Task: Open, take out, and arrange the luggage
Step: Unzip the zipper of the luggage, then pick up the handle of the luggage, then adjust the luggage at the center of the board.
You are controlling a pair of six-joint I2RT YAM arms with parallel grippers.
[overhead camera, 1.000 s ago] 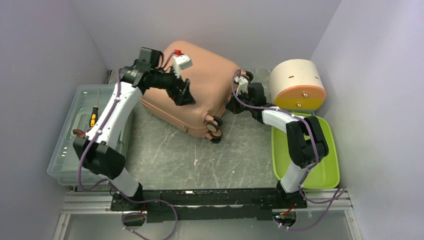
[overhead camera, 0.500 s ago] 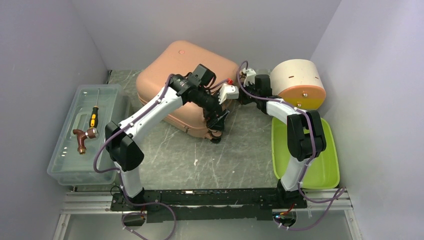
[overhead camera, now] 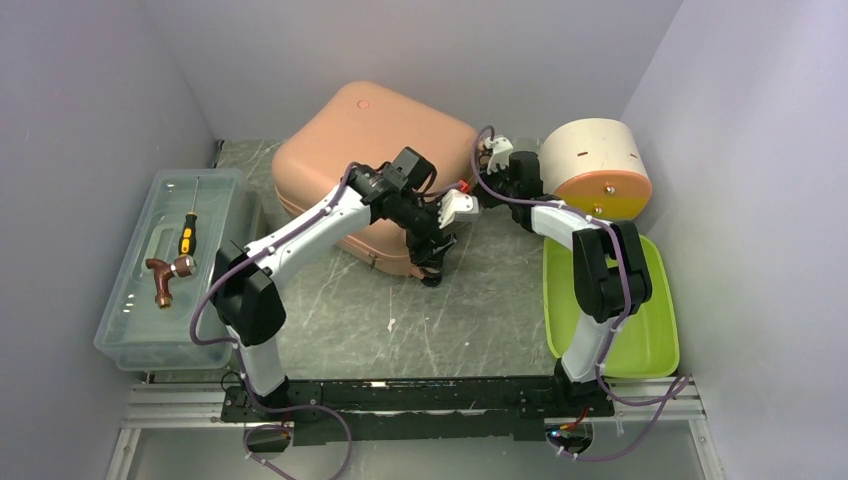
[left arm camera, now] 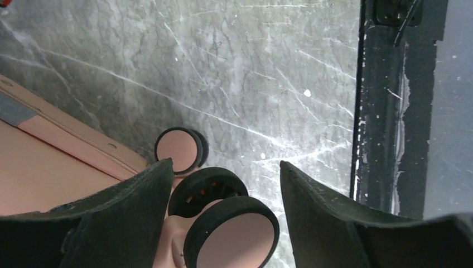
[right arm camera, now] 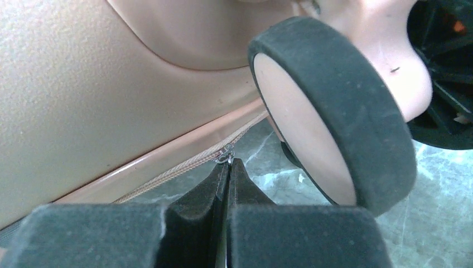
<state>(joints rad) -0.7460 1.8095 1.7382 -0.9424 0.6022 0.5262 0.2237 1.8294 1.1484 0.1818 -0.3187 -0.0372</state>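
The grey marbled table (overhead camera: 400,320) carries the luggage (overhead camera: 370,150), a salmon-pink hard-shell case lying flat in the upper middle of the overhead view, with its wheeled end turned toward the right of the frame. Its two shells sit together and no lining shows, so it reads as closed. At the left edge stands a clear plastic bin (overhead camera: 112,335) with a screwdriver (overhead camera: 187,235) and a brown tool inside. A lime-green tray (overhead camera: 655,345) lies at the lower right, and a cream drum (overhead camera: 595,160) sits just above it.

The left gripper (left arm camera: 223,167) hangs at the case's lower right corner. Its fingers are spread wide to either side of a caster wheel (left arm camera: 231,231) and clamp nothing. The right gripper (right arm camera: 227,173) reaches in at the same end, beside another wheel (right arm camera: 329,111). Its fingers are pressed together, and the tips appear to pinch the zip pull (right arm camera: 225,158) on the seam.

By my judgement the task has barely begun: the zip looks fastened along the stretch in view. Unzipping, lifting the lid, taking the contents out and arranging them all remain
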